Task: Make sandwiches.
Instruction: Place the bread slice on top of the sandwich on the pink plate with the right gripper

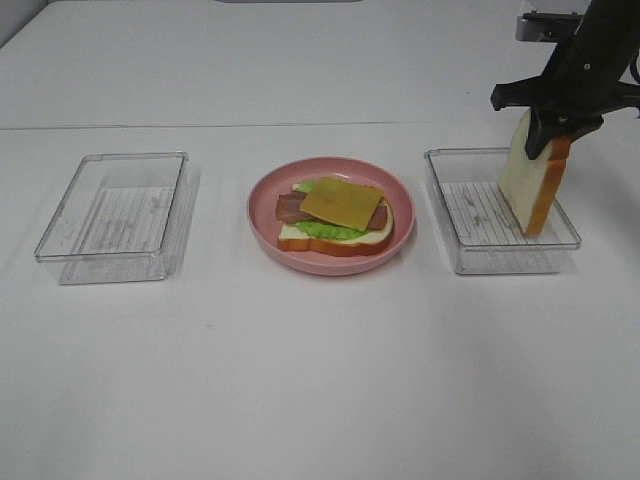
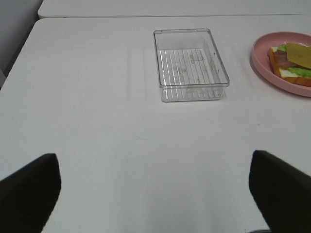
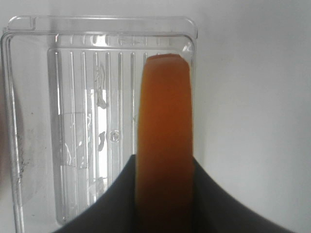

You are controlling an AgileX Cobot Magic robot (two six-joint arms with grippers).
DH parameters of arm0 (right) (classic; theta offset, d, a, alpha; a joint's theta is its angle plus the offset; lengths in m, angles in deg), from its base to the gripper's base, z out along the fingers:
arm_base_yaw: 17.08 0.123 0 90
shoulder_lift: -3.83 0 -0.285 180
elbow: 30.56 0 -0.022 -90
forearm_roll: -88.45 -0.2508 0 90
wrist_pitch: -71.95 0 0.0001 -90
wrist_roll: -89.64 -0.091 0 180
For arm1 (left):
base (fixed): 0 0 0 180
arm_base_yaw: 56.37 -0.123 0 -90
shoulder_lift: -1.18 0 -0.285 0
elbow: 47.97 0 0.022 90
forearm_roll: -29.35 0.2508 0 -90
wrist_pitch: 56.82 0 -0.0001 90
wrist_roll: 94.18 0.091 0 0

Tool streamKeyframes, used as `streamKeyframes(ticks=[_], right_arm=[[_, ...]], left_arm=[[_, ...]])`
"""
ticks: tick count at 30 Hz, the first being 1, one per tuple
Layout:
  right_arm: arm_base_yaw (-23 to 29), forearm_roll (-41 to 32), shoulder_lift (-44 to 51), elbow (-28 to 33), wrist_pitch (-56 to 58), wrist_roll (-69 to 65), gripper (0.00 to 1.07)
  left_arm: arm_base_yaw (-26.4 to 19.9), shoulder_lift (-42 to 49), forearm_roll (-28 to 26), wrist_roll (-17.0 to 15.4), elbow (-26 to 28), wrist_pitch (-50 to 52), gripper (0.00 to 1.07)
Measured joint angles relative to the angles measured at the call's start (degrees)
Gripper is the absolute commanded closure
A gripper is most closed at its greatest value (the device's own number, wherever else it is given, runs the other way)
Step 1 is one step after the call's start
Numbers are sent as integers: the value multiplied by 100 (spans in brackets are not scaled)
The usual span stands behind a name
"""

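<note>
An open sandwich (image 1: pixel 336 217) lies on a round pink plate (image 1: pixel 265 222) at the table's middle: a white bread slice, green lettuce, reddish-brown bacon and a yellow cheese slice (image 1: pixel 343 201) on top. It also shows in the left wrist view (image 2: pixel 293 63). My right gripper (image 1: pixel 553 132) is shut on a second bread slice (image 1: pixel 535 178) and holds it on edge, hanging over the right clear tray (image 1: pixel 480 260). The right wrist view shows its orange crust (image 3: pixel 164 141) between the fingers, above the tray (image 3: pixel 73 126). My left gripper (image 2: pixel 155 194) is open and empty over bare table.
An empty clear tray (image 1: pixel 115 215) stands left of the plate; it also shows in the left wrist view (image 2: pixel 189 65). A seam between two white tables runs along the back.
</note>
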Motion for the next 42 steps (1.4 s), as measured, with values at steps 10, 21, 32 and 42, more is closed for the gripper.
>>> streamKeyframes(ticks=[10, 21, 32, 42], right_arm=[[0, -321, 1301, 229, 155, -372, 107], [0, -3140, 2865, 2378, -1226, 985, 107], [86, -6526, 1902, 2739, -1226, 3100, 107], [854, -7036, 579, 2544, -1295, 3547, 107]], left_arm=[[0, 0, 0, 0, 0, 0, 8], [0, 0, 0, 0, 0, 0, 8], [0, 0, 0, 0, 0, 0, 8], [0, 0, 0, 0, 0, 0, 8]])
